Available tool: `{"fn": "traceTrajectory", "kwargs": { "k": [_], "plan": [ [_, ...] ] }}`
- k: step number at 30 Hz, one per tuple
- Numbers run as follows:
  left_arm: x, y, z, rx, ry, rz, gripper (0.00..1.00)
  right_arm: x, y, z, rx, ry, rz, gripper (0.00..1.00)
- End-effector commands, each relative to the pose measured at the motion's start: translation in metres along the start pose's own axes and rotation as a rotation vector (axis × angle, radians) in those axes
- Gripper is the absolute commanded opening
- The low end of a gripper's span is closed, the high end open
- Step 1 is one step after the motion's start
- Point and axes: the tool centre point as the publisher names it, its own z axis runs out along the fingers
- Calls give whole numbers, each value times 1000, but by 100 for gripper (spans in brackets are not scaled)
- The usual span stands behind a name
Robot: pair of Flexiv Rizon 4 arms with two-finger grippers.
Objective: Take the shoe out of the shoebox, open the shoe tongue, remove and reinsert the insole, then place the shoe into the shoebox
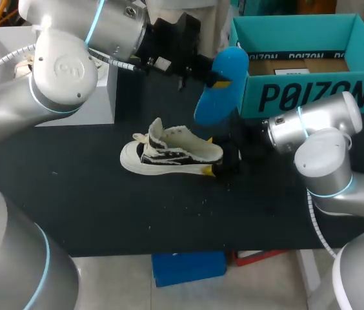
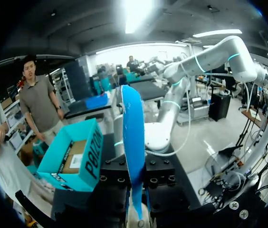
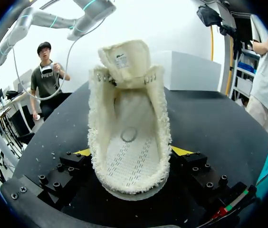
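A white and black sneaker (image 1: 172,154) lies on the black table, toe to the left, tongue pulled up. My right gripper (image 1: 211,155) holds its heel, one yellow tip on each side. In the right wrist view the shoe (image 3: 129,95) fills the space between the fingers (image 3: 82,152), and its bare inner sole shows. The blue insole (image 1: 221,84) hangs in the air above and right of the shoe, in front of the teal shoebox (image 1: 311,93). My left gripper (image 1: 215,81) is shut on it. In the left wrist view the insole (image 2: 133,133) stands upright from the left gripper (image 2: 138,211).
The open shoebox (image 2: 77,156) stands at the back right with a cardboard sheet inside. A white box (image 1: 98,97) sits at the back left under my left arm. Bare black table (image 1: 137,213) lies in front of the shoe.
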Motion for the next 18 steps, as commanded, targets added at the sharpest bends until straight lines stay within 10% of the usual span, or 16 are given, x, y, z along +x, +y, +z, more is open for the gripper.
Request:
{"fn": "traceTrajectory", "kwargs": {
  "k": [1, 18],
  "plan": [
    [0, 0, 1, -2, -1, 1, 0, 0, -3, 2, 1, 0, 1, 0],
    [25, -31, -35, 111, 141, -335, 0, 0, -3, 2, 1, 0, 1, 0]
  ]
}}
